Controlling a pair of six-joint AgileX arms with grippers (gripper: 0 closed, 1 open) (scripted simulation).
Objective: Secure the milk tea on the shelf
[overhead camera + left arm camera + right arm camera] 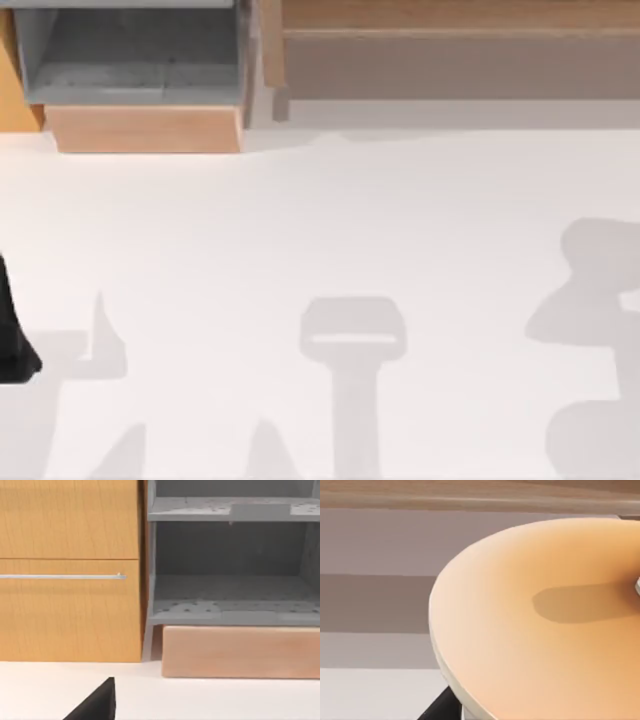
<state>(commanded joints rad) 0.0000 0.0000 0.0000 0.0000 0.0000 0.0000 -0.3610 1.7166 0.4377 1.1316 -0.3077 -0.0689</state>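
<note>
The milk tea [535, 625] is a broad orange rounded body seen very close in the right wrist view. My right gripper [451, 711] is shut on it, with one dark finger [436, 709] showing under its pale rim. It hangs above the white table, facing a wall with a wooden band. The grey shelf [130, 60] stands at the table's far left on a wooden base [145, 128]. In the left wrist view the shelf [230, 595] shows two open levels, both bare. My left arm [12, 345] is parked at the left edge.
An orange wooden cabinet [65, 610] with a thin metal handle [62, 576] stands beside the shelf. A long wooden ledge [450, 40] runs along the far right of the table. Arm shadows fall on the white tabletop [350, 230] near the front.
</note>
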